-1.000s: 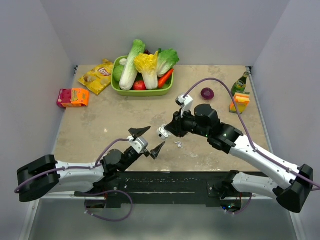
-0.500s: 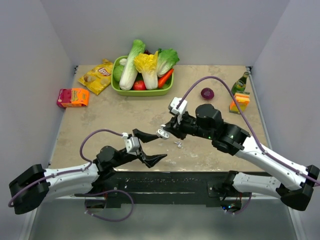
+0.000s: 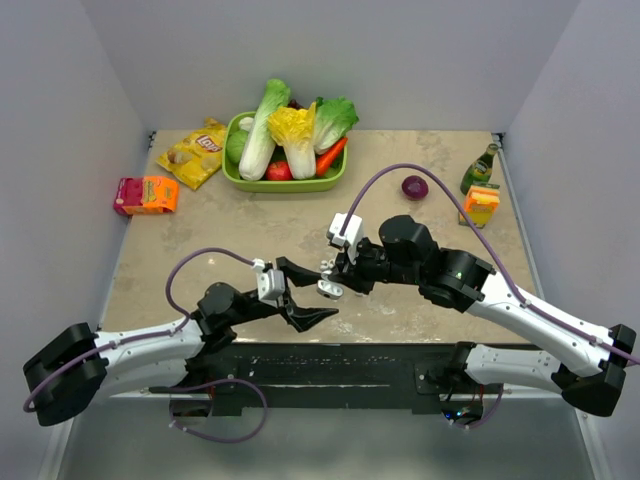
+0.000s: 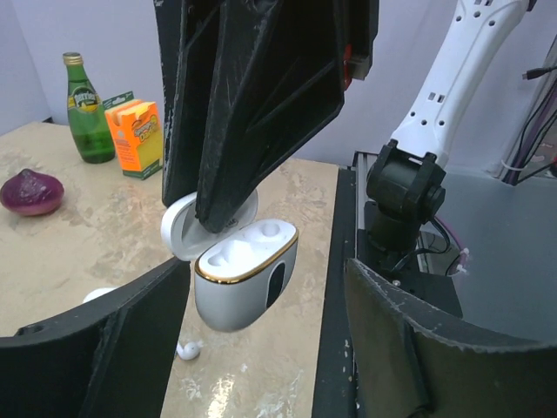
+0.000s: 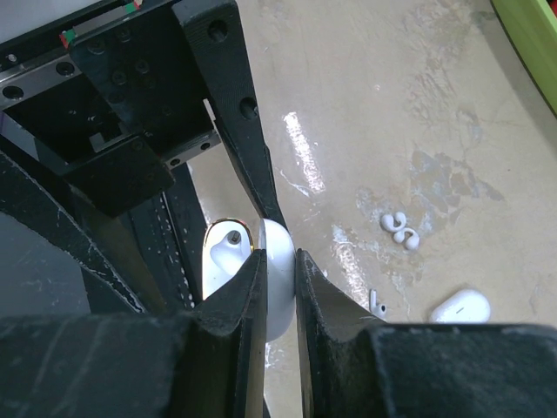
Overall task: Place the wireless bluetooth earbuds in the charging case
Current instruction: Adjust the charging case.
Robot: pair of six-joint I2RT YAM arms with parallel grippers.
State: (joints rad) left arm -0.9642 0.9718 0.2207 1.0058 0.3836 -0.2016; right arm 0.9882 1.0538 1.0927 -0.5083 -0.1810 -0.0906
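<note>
Here the right gripper (image 5: 278, 258) pinches the open charging case (image 4: 244, 276), apparently by its lid; the left gripper (image 3: 327, 295) gapes wide, facing it

Two white-shelled arms, left arm (image 3: 140, 345), right arm (image 3: 530, 315), black joint housings, purple cable (image 3: 405, 166) trailing off each, white camera block (image 3: 344, 228) per wrist, left gripper (image 4: 265, 270) and right gripper (image 5: 278, 261) fingers black, wedge-shaped, scuffed, black base rail (image 3: 330, 362) along near edge.

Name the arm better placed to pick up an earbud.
Left, probably. The left gripper is open and free, with an earbud on the table close by. The right gripper is shut on the open case, holding it off the table.
</note>
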